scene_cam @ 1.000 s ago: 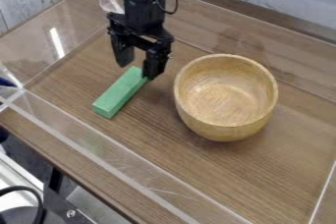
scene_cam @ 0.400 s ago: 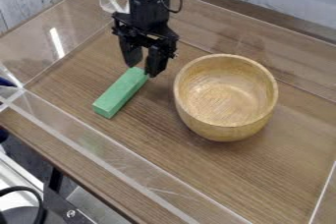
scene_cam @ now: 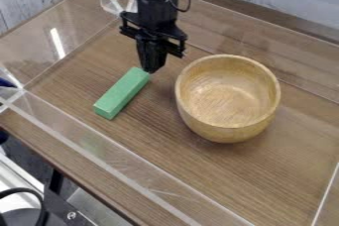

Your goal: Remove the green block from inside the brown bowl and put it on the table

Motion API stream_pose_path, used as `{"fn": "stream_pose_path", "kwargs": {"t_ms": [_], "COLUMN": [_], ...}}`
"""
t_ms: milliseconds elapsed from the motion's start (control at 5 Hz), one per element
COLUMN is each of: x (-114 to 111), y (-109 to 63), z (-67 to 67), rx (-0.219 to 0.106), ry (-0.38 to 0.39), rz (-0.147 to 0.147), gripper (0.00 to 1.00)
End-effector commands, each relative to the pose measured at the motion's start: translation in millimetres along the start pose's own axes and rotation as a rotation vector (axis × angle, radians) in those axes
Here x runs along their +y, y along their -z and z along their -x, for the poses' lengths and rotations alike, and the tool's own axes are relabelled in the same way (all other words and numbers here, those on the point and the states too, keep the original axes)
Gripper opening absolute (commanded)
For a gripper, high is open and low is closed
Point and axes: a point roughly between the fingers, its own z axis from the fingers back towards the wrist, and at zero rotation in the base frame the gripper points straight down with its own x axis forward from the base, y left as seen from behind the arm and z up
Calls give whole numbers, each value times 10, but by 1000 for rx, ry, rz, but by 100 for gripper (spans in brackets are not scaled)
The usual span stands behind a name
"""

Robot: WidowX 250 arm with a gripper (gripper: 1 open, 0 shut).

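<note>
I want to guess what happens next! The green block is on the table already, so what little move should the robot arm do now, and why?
Probably lift straight up and away. The green block lies flat on the table, outside the brown bowl, which looks empty. The gripper is shut, holding nothing, just above the block's far end.

The small bright green rectangular block [scene_cam: 122, 92] lies flat on the brown wood-grain table [scene_cam: 79, 56], left of the round light-brown wooden bowl [scene_cam: 229, 96] and apart from it. The black robot gripper [scene_cam: 157, 63] hangs between them, just behind the block's far end.
</note>
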Motion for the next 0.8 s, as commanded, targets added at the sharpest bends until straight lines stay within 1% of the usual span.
{"fn": "stream_pose_path", "kwargs": {"t_ms": [0,200,400,600], "x": [-75,-242,-407,-336], "y": [-169,-143,-70,0], "z": [-135,-193,-247,-349], "rx": [-65,-67,-59,-53], "ry": [30,73,116,92], "rz": [-13,-6,-5,-8], "gripper": [0,0,0,0]}}
